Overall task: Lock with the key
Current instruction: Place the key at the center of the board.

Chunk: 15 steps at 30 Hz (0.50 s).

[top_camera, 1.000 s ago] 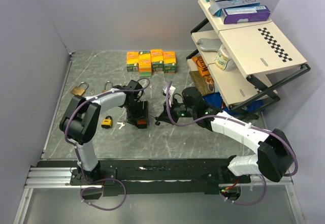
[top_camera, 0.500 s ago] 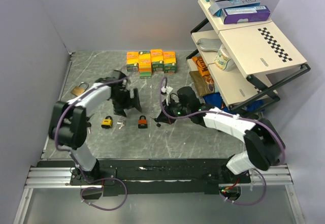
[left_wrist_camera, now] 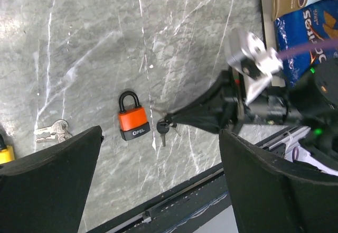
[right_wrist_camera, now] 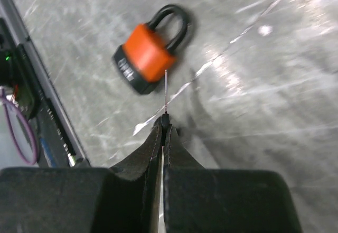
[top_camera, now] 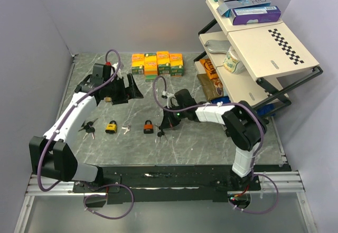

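An orange padlock [top_camera: 149, 127] [left_wrist_camera: 132, 121] [right_wrist_camera: 145, 58] with a black shackle lies flat on the grey marble table [top_camera: 211, 143]. Just right of it my right gripper [top_camera: 163, 126] [right_wrist_camera: 165, 123] is low over the table, shut on a small black-headed key [left_wrist_camera: 162, 129] [right_wrist_camera: 166, 93]. The key's blade points at the padlock's orange side, a short gap away. My left gripper [top_camera: 128, 91] [left_wrist_camera: 158, 190] hangs high above, at the back left, open and holding nothing, looking down on the padlock and key.
A yellow padlock [top_camera: 111, 127], a loose key bunch [top_camera: 125, 129] [left_wrist_camera: 53, 131] and silver keys [top_camera: 88, 129] lie left of the orange one. Coloured boxes [top_camera: 157, 64] stand at the back. A loaded shelf rack [top_camera: 253, 58] fills the right side.
My left gripper opened, let go of the orange padlock and rose away to the back left. The padlock now lies on the table. The right gripper brought the key down beside it.
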Tool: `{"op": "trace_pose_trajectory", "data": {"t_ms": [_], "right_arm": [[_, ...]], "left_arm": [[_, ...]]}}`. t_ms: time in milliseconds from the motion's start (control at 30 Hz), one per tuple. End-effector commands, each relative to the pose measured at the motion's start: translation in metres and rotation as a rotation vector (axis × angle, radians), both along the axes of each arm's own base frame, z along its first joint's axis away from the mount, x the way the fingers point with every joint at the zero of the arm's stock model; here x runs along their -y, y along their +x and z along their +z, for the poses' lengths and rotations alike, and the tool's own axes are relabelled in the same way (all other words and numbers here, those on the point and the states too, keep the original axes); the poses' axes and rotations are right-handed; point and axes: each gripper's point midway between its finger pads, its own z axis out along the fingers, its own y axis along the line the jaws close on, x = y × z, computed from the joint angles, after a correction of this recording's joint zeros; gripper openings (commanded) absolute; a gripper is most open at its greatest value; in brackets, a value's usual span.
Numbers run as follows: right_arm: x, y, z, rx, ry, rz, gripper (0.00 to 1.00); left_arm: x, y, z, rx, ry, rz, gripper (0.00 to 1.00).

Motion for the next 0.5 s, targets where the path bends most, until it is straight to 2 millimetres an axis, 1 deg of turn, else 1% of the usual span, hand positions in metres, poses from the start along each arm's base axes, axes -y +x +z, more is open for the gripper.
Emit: {"op": "trace_pose_trajectory", "data": {"t_ms": [0,67,100,133,167,200,233,267,300,333,367,400,433,467], "right_arm": [[-0.008,0.022,0.011,0.029,0.021,-0.008,0.11],[-0.011,0.026,0.011,0.034,0.020,-0.004,0.25],[-0.011,0.026,0.011,0.032,0.018,-0.004,0.42],[-0.012,0.029,0.013,0.037,0.021,-0.005,0.49],[-0.014,0.032,0.020,0.057,0.030,-0.005,0.55],[-0.012,0.031,0.023,0.055,0.023,-0.006,0.65],[-0.012,0.032,0.029,0.072,0.027,-0.004,0.70],[-0.012,0.033,0.044,0.114,0.042,0.008,0.73],[-0.011,0.035,0.053,0.140,0.045,0.009,0.82],[-0.010,0.035,0.071,0.174,0.057,0.014,0.85],[-0.008,0.036,0.081,0.211,0.059,0.025,0.88],[-0.007,0.038,0.093,0.245,0.066,0.027,0.91],[-0.004,0.037,0.115,0.306,0.082,0.040,0.93],[-0.003,0.036,0.125,0.338,0.088,0.048,0.95]], "left_arm": [[0.002,0.004,0.024,0.107,-0.028,-0.001,0.96],[-0.001,0.007,0.026,0.138,-0.012,0.008,0.96],[-0.002,0.008,0.029,0.154,-0.007,0.001,0.96],[-0.003,0.011,0.029,0.167,0.012,-0.013,0.96],[-0.003,0.013,0.035,0.173,0.019,-0.016,0.96],[-0.003,0.017,0.030,0.148,0.032,-0.020,0.96],[-0.004,0.019,0.029,0.142,0.053,-0.039,0.96],[-0.003,0.024,0.041,0.161,0.059,-0.056,0.96],[-0.005,0.021,0.026,0.083,0.084,-0.074,0.96],[-0.007,0.023,0.026,0.085,0.106,-0.111,0.96],[-0.004,0.027,0.040,0.110,0.093,-0.145,0.96],[-0.008,0.029,0.035,0.086,0.092,-0.157,0.96],[-0.011,0.036,0.044,0.122,0.102,-0.173,0.96],[-0.014,0.040,0.046,0.135,0.108,-0.174,0.96]]}}
